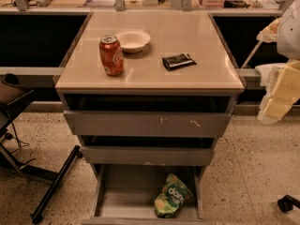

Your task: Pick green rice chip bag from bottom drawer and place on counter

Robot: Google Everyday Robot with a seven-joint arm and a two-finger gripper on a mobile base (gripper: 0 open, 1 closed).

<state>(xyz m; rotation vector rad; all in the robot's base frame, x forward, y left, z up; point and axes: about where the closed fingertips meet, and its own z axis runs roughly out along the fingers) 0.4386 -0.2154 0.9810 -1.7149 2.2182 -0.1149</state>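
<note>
The green rice chip bag (172, 196) lies in the open bottom drawer (126, 191), leaning against its right wall near the front. The beige counter (197, 69) tops the grey cabinet. My gripper (280, 95) hangs at the right edge of the view, well above counter height, to the right of the cabinet and well above and right of the bag. It holds nothing that I can see.
On the counter stand an orange soda can (111, 55), a white bowl (133, 40) and a flat black packet (178, 61). The two upper drawers (147, 123) are pulled partly out. A black chair base (51, 184) lies at the left, a caster (287, 203) at the right.
</note>
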